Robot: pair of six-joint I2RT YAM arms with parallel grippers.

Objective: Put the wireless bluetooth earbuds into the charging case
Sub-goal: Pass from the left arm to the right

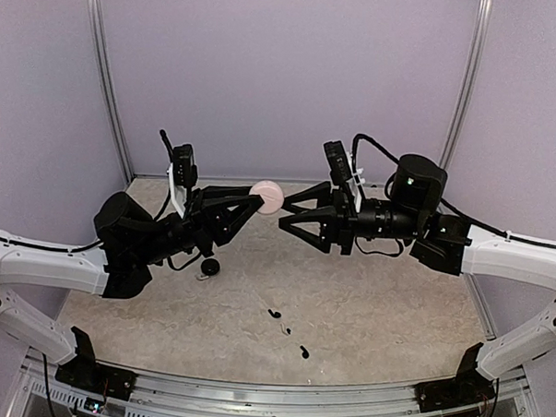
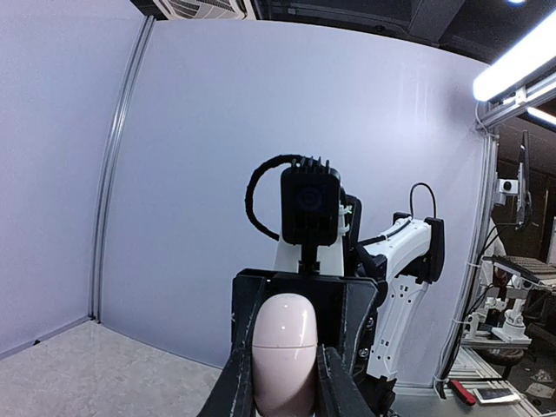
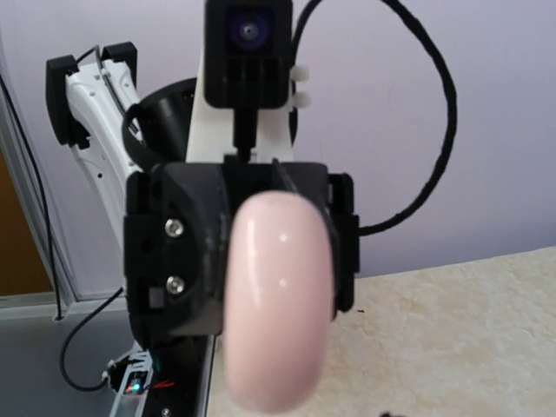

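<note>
My left gripper (image 1: 258,202) is raised above the table and shut on a pale pink round object (image 1: 266,197) with a seam round its middle; the left wrist view shows that object (image 2: 284,352) clamped between both fingers. My right gripper (image 1: 282,214) is open, its tips just right of the pink object, which fills the right wrist view (image 3: 278,300). Two tiny black earbuds (image 1: 273,313) (image 1: 303,351) lie on the table in front. A small round black object sits on the table under the left arm.
A tiny pale speck (image 1: 287,331) lies between the earbuds. Purple walls with metal posts (image 1: 107,72) close the back and sides. A metal rail (image 1: 270,397) runs along the near edge of the beige table (image 1: 384,305).
</note>
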